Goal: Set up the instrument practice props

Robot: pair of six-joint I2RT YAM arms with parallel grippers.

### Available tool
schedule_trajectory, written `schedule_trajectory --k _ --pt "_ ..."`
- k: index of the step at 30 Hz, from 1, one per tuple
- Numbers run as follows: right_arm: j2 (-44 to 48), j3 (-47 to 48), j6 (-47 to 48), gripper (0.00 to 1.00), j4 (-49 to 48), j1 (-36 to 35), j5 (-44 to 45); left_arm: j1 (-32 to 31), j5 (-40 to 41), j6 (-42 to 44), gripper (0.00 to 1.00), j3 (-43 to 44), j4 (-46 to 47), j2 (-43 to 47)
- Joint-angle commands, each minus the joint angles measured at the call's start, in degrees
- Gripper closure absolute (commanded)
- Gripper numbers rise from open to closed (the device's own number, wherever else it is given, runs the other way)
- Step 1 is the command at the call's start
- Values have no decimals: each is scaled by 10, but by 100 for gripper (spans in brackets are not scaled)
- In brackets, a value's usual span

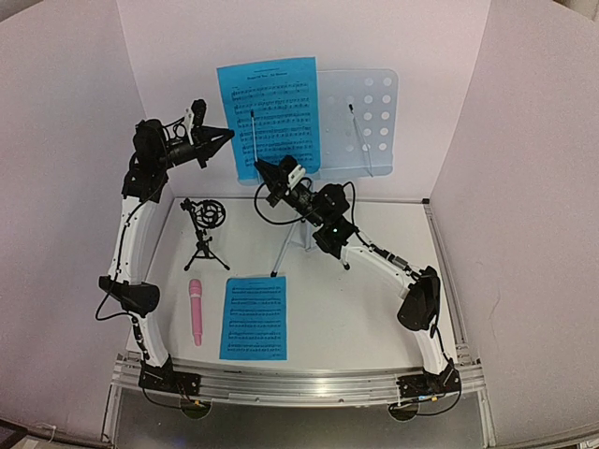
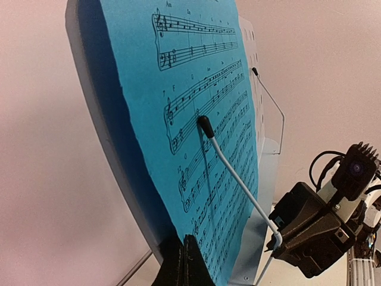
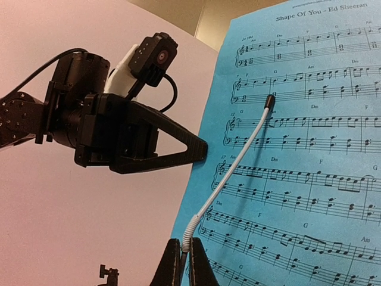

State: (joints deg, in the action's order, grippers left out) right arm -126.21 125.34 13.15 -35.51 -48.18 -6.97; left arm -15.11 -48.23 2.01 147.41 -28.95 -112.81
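Note:
The pale-blue music stand (image 1: 370, 122) rises at the back with a blue sheet music page (image 1: 271, 112) leaning on it. My left gripper (image 1: 229, 136) is shut at the page's left edge (image 2: 149, 149) and seems to pinch it. The right gripper (image 3: 183, 256) is shut on the coiled base of the stand's white wire arm (image 3: 238, 161), which lies across the page. Flat on the table are a second blue sheet (image 1: 253, 318) and the pink microphone (image 1: 196, 311). The small black tripod (image 1: 206, 229) stands upright behind them.
White walls (image 1: 65, 187) close in the left, back and right sides. The stand's slim legs (image 1: 285, 248) spread under the right arm. A second wire arm (image 1: 362, 140) lies on the stand's bare right half. A metal rail (image 1: 299, 383) runs along the near edge.

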Motion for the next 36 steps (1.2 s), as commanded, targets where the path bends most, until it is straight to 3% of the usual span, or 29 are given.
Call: schedule_trajectory --k 1,18,25,36 --pt "10 24 11 93 -66 -1 0 0 18 10 100 12 4 1" --pt "23 -2 4 85 -83 -1 -2 1 27 17 100 18 8 -2" --pt "39 -30 3 78 -91 -1 -5 0 30 15 100 19 6 1" --pt "99 -106 -4 63 -99 -1 -14 1 28 50 69 13 -41 45"
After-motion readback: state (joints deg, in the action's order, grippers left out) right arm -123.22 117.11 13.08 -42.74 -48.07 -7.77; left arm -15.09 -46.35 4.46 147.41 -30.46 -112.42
